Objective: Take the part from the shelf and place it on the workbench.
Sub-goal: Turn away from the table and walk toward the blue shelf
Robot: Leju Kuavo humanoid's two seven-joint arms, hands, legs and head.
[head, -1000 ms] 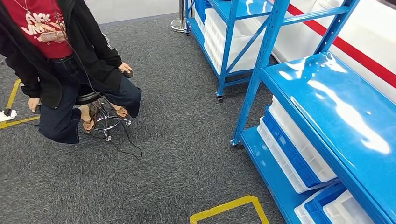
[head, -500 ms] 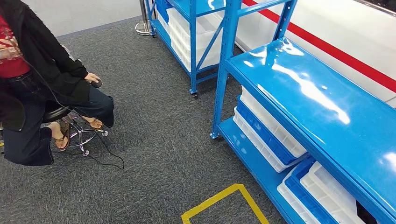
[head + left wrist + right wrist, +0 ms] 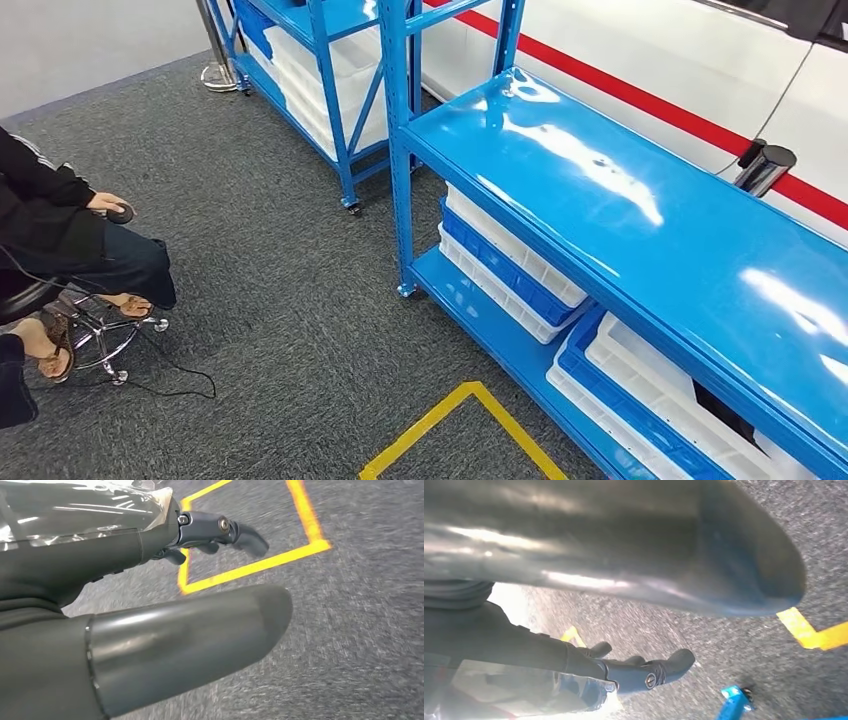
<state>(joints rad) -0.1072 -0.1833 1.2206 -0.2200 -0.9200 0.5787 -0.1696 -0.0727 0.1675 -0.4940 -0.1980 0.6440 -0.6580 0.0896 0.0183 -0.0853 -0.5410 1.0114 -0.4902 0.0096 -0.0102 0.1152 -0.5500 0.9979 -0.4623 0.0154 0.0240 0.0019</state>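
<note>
- My left hand [image 3: 150,595] hangs over the grey carpet [image 3: 360,630], fingers [image 3: 225,530] loosely extended, nothing in them; released.
- Just past those fingertips on the floor is a yellow tape outline [image 3: 260,565], blurred in the left wrist view.
- My right hand [image 3: 624,595] also hangs over carpet, fingers [image 3: 654,672] stretched out and apart, holding nothing; released.
- Near the right hand's fingertips I see the foot of a blue shelf post [image 3: 734,702] and a bit of yellow tape on the floor.
- Out ahead of both hands, on my right side in the head view, is the blue shelf [image 3: 640,220], glossy top deck with glare.
- Under that deck sit stacked white and blue trays [image 3: 510,265], more trays [image 3: 650,400] closer to me on the lowest level.
- I can't tell where the part is; no tray's contents are readable from here, only a dark gap in the nearest tray.
- A second blue shelf unit [image 3: 320,60] stands farther off, well away from my hands, also loaded with white trays.
- Off to my left, a person [image 3: 60,240] sits on a wheeled stool [image 3: 95,335], one hand on a small dark object, a thin cable on the carpet beside the stool.
- A white car with a red barrier belt in front of it stands behind the shelf.
</note>
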